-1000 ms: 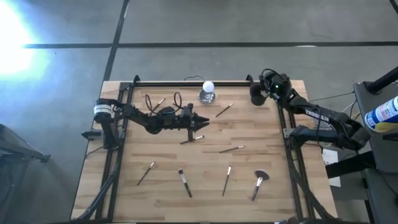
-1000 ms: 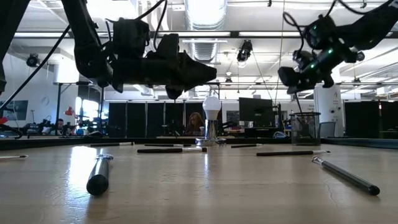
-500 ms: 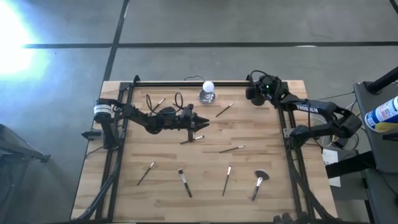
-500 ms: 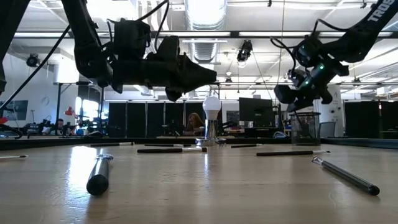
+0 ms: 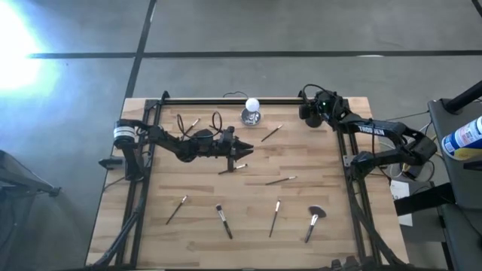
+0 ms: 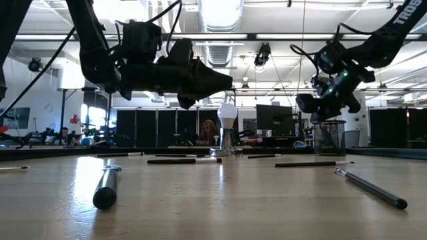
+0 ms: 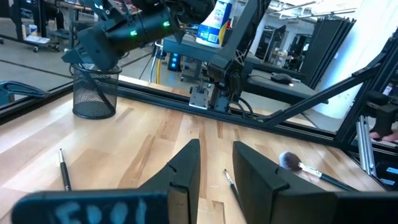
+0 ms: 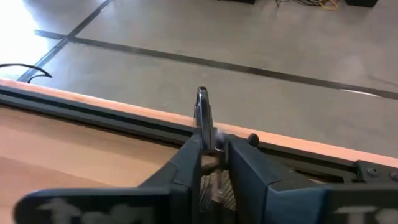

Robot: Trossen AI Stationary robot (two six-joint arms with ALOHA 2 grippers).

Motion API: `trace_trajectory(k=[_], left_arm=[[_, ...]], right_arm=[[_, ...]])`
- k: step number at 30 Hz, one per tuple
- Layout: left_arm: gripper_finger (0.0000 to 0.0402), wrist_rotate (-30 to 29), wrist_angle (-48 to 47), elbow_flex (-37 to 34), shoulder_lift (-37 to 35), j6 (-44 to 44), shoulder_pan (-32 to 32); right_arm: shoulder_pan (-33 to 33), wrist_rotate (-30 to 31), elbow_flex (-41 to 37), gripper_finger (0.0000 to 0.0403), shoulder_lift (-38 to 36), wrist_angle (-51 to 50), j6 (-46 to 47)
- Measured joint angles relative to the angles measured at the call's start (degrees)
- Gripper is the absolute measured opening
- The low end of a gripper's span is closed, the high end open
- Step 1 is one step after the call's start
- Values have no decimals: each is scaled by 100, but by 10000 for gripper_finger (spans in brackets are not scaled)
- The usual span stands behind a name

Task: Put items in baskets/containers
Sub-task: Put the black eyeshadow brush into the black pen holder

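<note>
While the left hand [image 7: 214, 165] hangs slightly parted and empty, the right hand [image 8: 210, 155] pinches a brush [image 8: 203, 118] above the cup [image 6: 329, 137].

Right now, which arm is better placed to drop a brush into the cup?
Right: its end effector grips a brush directly above the black mesh cup; the left end effector is mid-table, empty.

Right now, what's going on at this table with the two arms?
The right gripper holds a slim makeup brush upright over the small black mesh cup at the table's far right corner, about to drop it in. The left gripper hovers open above mid-table, holding nothing. Several brushes lie on the wooden table, including a fan-headed brush.
</note>
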Motion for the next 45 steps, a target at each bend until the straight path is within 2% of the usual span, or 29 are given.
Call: trace_trajectory(k=[5, 10, 13, 17, 20, 22, 24, 28, 32, 40, 45], left_arm=[[87, 0, -4, 0, 0, -6, 0], [87, 0, -20, 0, -2, 17, 2], [87, 0, -53, 0, -2, 85, 2], [86, 0, -64, 0, -2, 160, 2], [76, 0, -139, 0, -2, 32, 2], [63, 2, -321, 27, -2, 22, 2], [44, -7, -699, 115, -2, 78, 2], [6, -307, -1736, 413, -2, 233, -1], [1, -356, -2772, 753, -21, 185, -101], [0, -689, -5673, 1580, -48, -651, -535], [0, -1358, -7322, 2112, -48, -1084, -911]], right_arm=[[-1, 7, 222, 110, -30, -243, 5], [5, -23, 436, 123, -102, -527, -148], [61, -258, 452, 99, -342, -745, -636], [223, -587, 249, 27, -972, -1026, -912], [477, -1031, -188, 14, -1498, -775, -939], [699, -1513, -599, 10, -1824, -265, -944], [911, -2011, -1068, 9, -2071, 479, -777], [1244, -2487, -1773, 9, -2209, 1804, -135], [1385, -3117, -1976, 9, -2204, 1929, -245], [1466, -3203, -2133, 8, -2268, 2256, -493], [1466, -3208, -2138, 8, -2324, 2243, -702]])
